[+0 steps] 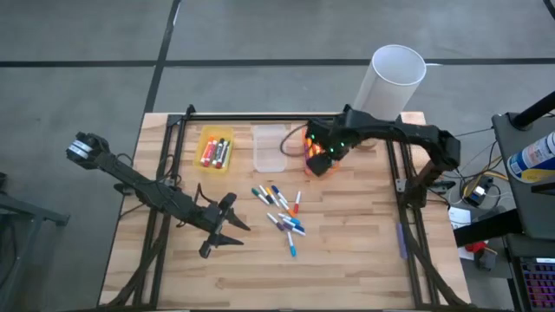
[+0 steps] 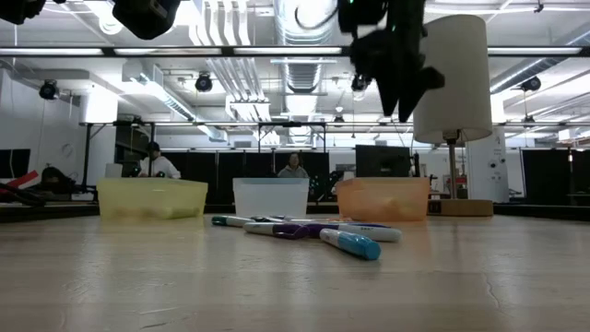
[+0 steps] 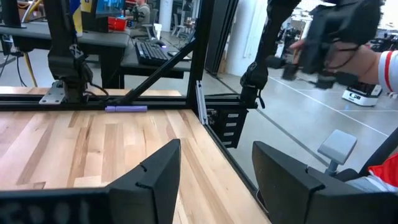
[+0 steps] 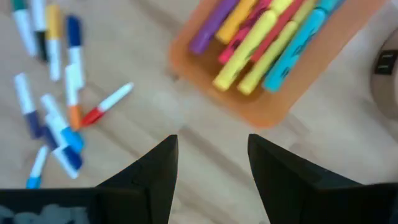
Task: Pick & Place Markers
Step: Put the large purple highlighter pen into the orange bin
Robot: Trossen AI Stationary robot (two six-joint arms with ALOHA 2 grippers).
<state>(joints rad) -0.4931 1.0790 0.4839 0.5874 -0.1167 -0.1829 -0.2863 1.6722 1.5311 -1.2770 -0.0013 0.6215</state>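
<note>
A: What's around the markers [image 1: 282, 211]?
B: They're loose mid-counter [image 1: 347, 269]. Three bins behind them: yellow bin [image 1: 214, 148], clear bin [image 1: 270, 147], orange bin [image 4: 273, 68] holding highlighters [image 4: 261, 40].
A: Hands?
B: Right hand [image 4: 208, 158] spread, empty, above orange bin. Left hand [image 3: 217, 180] spread, empty, near the counter's front-left. White cylinder [image 1: 390, 80] stands back right.

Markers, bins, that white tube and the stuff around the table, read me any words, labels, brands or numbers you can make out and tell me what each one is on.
None can be read.
markers: no print can be made out.
yellow bin, clear bin, orange bin: no labels seen.
white tube: plain.
blue-and-white container right of the table: printing too blurred to read.
Screens in the low view: too small to read.
</note>
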